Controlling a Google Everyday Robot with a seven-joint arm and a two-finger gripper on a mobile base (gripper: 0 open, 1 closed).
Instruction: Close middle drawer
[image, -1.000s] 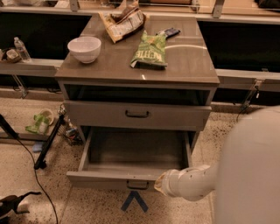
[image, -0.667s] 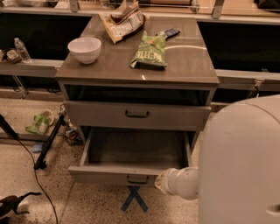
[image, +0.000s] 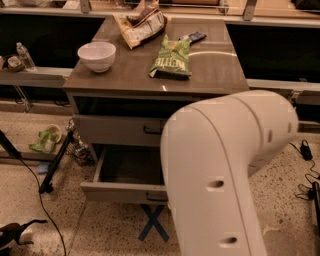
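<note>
**Middle drawer pulled out, the robot's arm filling the foreground**

The middle drawer (image: 125, 192) stands open beneath the shut top drawer front (image: 120, 131), its front jutting out above a blue tape cross (image: 152, 223) on the floor. The big white arm (image: 225, 170) covers the drawer's right half. The gripper is hidden somewhere behind the arm, so I cannot tell its state. On the desk (image: 215, 70) sit a white bowl (image: 97, 55) and a green chip bag (image: 171, 57).

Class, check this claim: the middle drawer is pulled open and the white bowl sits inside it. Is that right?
Not quite. The camera view shows the middle drawer pulled open, but the white bowl sits on the cabinet top. The gripper is not in view; only the robot's arm shows.
</note>
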